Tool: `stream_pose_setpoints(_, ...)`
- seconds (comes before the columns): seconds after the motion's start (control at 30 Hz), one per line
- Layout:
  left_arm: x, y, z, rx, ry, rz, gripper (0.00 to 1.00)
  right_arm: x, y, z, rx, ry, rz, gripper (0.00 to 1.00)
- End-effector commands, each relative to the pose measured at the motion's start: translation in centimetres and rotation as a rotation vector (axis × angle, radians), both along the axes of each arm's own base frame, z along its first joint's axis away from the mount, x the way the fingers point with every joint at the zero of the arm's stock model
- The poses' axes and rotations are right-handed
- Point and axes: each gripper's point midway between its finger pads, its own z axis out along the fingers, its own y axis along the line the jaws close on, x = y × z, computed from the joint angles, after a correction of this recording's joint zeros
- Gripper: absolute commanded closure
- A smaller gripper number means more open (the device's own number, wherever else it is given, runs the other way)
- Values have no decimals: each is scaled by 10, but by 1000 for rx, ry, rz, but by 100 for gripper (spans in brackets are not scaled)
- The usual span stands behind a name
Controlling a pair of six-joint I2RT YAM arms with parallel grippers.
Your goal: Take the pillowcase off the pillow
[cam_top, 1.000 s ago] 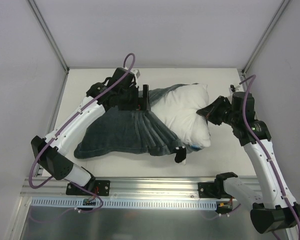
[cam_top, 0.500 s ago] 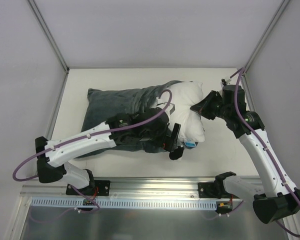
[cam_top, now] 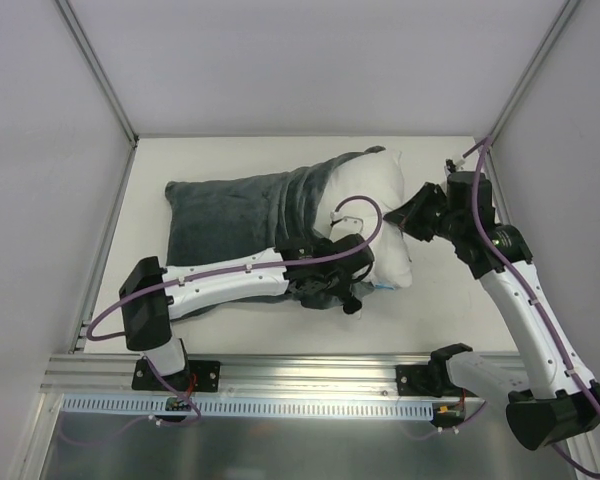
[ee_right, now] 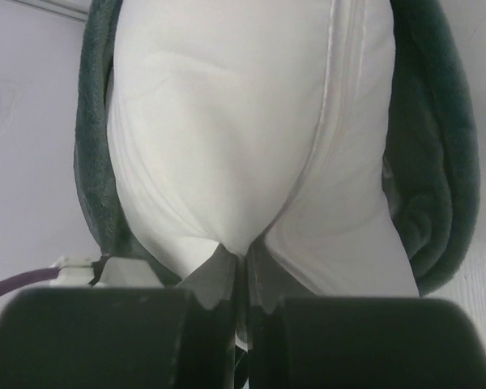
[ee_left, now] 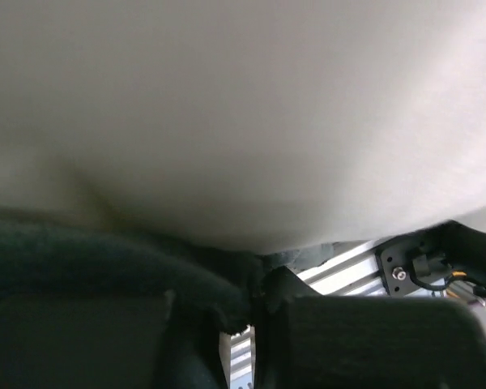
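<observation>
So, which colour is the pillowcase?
Dark grey-teal; the pillowcase shows best in the top external view.

We see dark teal plush pillowcase (cam_top: pixel 230 215) lying lengthwise, bunched at its right end; white pillow (cam_top: pixel 377 200) half out there.

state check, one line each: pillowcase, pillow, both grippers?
pillowcase: partly off, bunched, covering the pillow's left part.
pillow: right end bare, the rest inside the pillowcase.
right gripper: shut, pinching a fold of the pillow's bare end.
left gripper: looks shut on the pillowcase edge, near side under the pillow.
</observation>
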Motion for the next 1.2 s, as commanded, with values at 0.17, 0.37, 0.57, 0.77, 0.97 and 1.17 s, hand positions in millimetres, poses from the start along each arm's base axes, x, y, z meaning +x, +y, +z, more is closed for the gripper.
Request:
stream_pose_setpoints(0.17, -15, 104, -83, 148, 83, 215, 100, -16, -23, 120, 125, -309, -14, 99)
stream_pose_setpoints(0.37, -21, 190, -110, 132, 170, 412, 100, -28, -48, 151, 214, -361, -78, 99)
stream_pose_setpoints(0.57, 3, 203, -75, 29, 89, 445, 100, -26, -45, 102, 237, -260, -78, 99)
stream_pose_setpoints(0.77, -1, 173, -25, -131, 86, 302, 57, -63, -40, -2, 176, -82, -9, 99)
stream_pose_setpoints(0.97, -6, 144, 73, -331, -37, 57, 19, -109, -31, -84, 194, 75, 44, 99)
stream_pose_setpoints(1.17, 18, 120, 134, -333, -190, -96, 15, -115, -46, -112, 102, 146, -23, 12)
